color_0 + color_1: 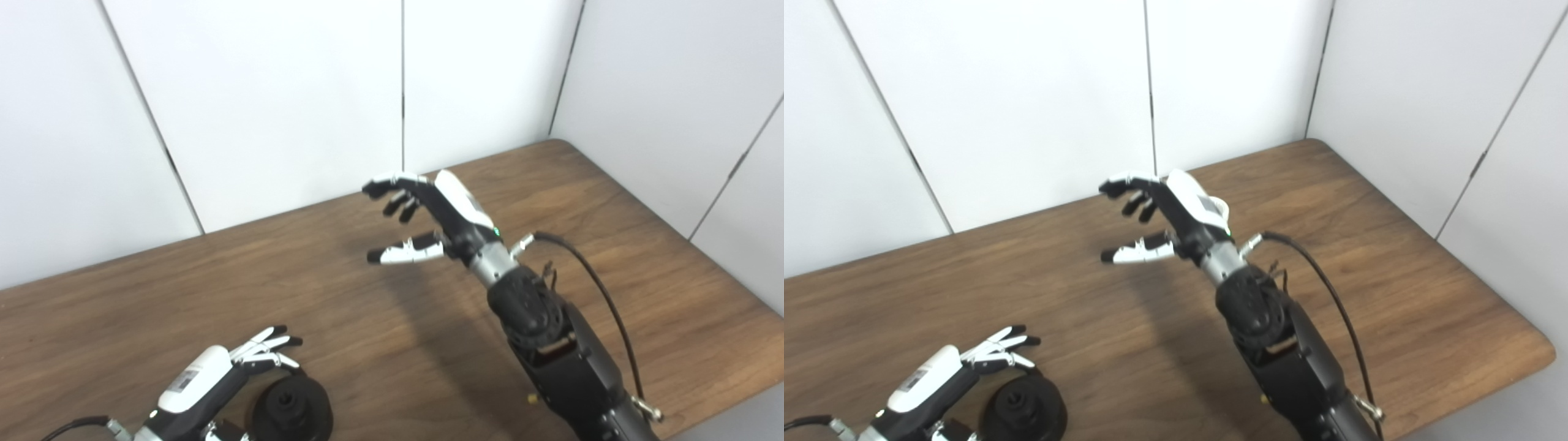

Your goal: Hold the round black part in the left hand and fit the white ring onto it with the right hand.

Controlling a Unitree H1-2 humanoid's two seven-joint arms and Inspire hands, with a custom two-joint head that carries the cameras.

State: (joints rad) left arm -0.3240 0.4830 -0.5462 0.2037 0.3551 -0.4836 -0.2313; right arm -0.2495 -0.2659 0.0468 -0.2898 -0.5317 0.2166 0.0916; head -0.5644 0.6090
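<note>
1. Right robot hand [429, 217] is raised above the counter [643, 257] near frame centre, fingers spread with the thumb held apart, holding nothing.
2. Left robot hand [211, 383] sits at 7 o'clock, low over the counter, fingers [266, 346] extended and loosely apart. It lies just beside the round black part [293, 409], at that part's 10 o'clock. It grips the part between thumb and finger.
3. Round black part is held in the left robot hand at the bottom edge, hub facing up, partly cut off by the frame.
4. White ring: not clearly visible. A small white shape shows behind the right robot hand in the right eye view only; too hidden to call.
5. Risk: the left robot hand holds the black part off-centre and may let it tilt, since it grips from one side.
6. Risk: the right robot hand reaches for a ring hidden behind its own palm, so it may miss or knock it.
7. Risk: the right arm's loose black cable [603, 294] may snag while swinging toward 7 o'clock.
8. Surface: dark wood-grain counter, smooth, rounded corner at 1 o'clock.
9. Room: plain white wall panels [275, 98] with dark seams at the back and right side.
</note>
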